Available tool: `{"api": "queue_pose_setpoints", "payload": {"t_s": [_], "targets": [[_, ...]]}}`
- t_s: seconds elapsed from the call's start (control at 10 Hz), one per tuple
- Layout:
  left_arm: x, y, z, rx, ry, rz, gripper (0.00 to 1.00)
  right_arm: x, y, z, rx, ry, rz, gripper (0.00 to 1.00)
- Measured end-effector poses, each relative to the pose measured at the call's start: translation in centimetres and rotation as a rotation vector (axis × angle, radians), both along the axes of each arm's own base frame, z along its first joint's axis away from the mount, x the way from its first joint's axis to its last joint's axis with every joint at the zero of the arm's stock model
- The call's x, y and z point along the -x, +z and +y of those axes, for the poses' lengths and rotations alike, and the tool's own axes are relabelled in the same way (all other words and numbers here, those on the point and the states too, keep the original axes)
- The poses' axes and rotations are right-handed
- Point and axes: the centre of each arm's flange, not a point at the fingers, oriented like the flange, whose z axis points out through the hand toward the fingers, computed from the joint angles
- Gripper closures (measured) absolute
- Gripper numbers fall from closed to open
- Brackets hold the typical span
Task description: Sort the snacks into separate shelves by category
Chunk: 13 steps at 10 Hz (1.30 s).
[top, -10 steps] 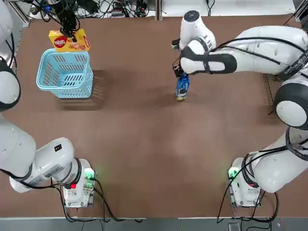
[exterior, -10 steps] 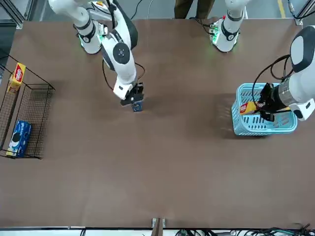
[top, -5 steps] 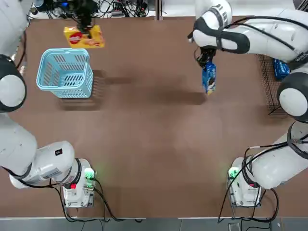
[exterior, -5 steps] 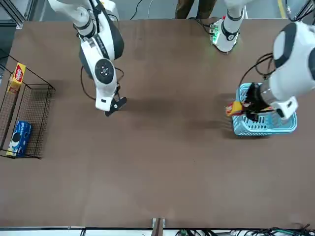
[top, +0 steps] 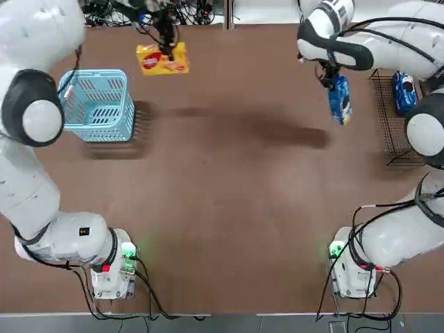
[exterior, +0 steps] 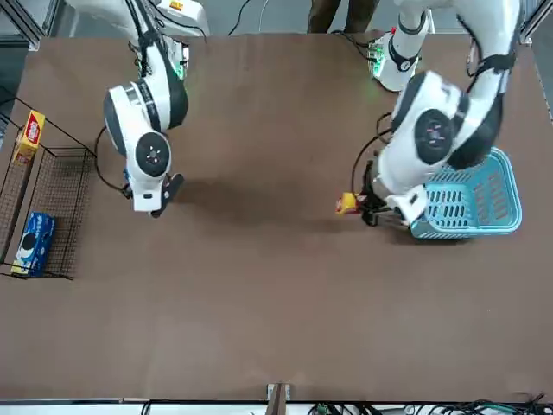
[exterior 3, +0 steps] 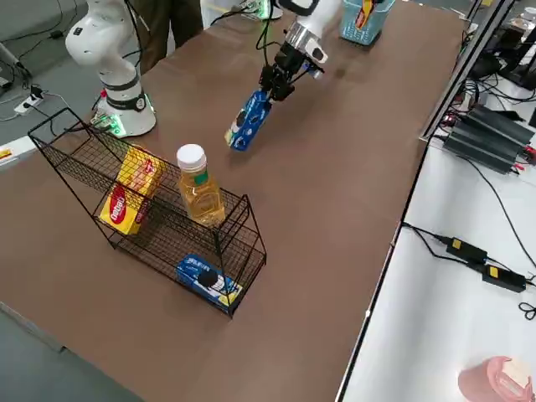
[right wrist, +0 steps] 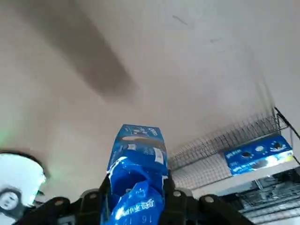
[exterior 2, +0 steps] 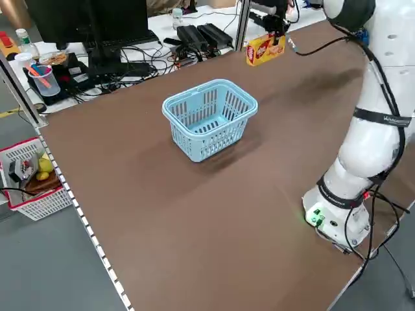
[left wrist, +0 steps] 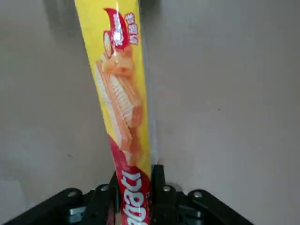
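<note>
My left gripper (top: 166,43) is shut on a yellow box (top: 161,60) and holds it in the air over the table's far side, right of the basket; in the left wrist view the yellow box (left wrist: 124,103) stands between my fingers. My right gripper (top: 331,73) is shut on a blue pack (top: 339,99), hanging above the table a little left of the black wire rack (top: 392,132). In the right side view the rack (exterior 3: 239,222) holds one yellow box (exterior 3: 130,197) on its upper tier and a blue pack (exterior 3: 209,283) on its lower one.
A light-blue plastic basket (top: 97,104) stands at the far left. A bottle of amber liquid (exterior 3: 199,188) stands on the rack's upper tier beside the yellow box. Cables and power bricks lie beyond the table's far edge.
My left gripper has carried the yellow box rightwards, away from above the basket. My right gripper has moved the blue pack from the table's middle rightwards toward the rack.
</note>
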Motion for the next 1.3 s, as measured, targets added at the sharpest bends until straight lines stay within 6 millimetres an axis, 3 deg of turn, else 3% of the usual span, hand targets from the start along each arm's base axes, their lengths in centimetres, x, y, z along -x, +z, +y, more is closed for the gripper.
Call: {"api": "queue_pose_setpoints", "payload": {"t_s": [0.3, 0.6, 0.8, 1.1, 1.3], "targets": [[1.2, -1.1, -6.5, 0.002, -0.003, -0.021, 0.71, -0.7, 0.2, -3.3, 0.106, 0.096, 0.052, 0.57], [3.8, -2.6, -13.9, 0.014, -0.010, -0.044, 0.71, -0.6, -2.9, -6.9, 0.153, 0.155, 0.077, 0.57], [7.2, -4.1, -19.4, 0.027, -0.040, -0.059, 0.71, -0.3, -4.9, -9.7, 0.167, 0.175, 0.100, 0.57], [13.5, -8.9, -28.0, -0.022, -0.159, -0.134, 0.71, -0.3, -5.0, -10.7, 0.170, 0.208, 0.136, 0.57], [16.6, -11.6, -32.0, 0.017, -0.222, -0.176, 0.71, 0.1, -5.8, -11.6, 0.180, 0.219, 0.153, 0.57]]}}
